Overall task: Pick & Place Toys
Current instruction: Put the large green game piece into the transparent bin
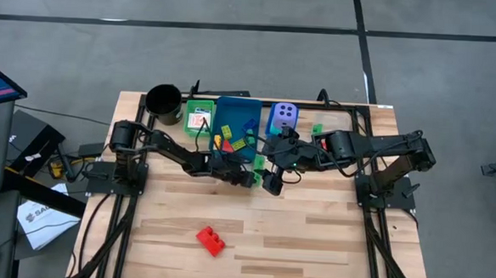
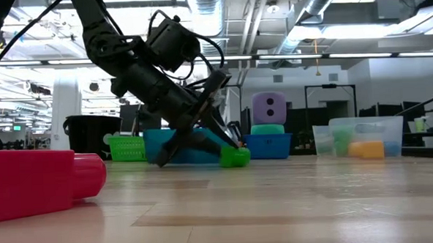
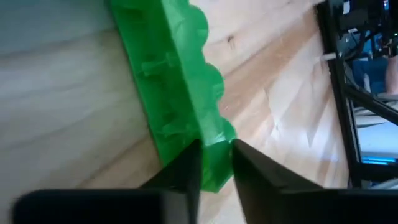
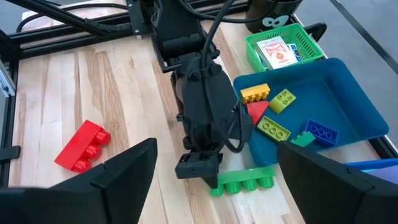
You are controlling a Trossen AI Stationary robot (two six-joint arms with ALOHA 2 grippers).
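A long green brick point(image 4: 245, 182) lies on the table beside the blue tray's point(image 4: 348, 112) near corner, its studs sideways. My left gripper point(image 3: 216, 171) reaches in from the table's left and is shut on it; the low view shows the brick point(image 2: 235, 157) on the wood under the slanting fingers. A red brick point(image 1: 210, 239) lies alone near the front edge. Yellow, green, red and blue bricks point(image 4: 273, 115) lie in the blue tray. My right gripper point(image 1: 273, 181) hangs open above the green brick and touches nothing. My left gripper pinches one end of the green brick point(image 3: 214, 158) between its two fingers point(image 3: 186, 171), one finger on each long side. The fingers slant down from the table's left. The rest of the brick stretches away from them and rests on the table.
A green basket point(image 1: 198, 117) with a picture card and a black cup point(image 1: 163, 100) stand at the far left. A purple dice point(image 1: 284, 116) sits in a small blue tray at the far edge. A clear tray point(image 2: 360, 137) stands at the right.
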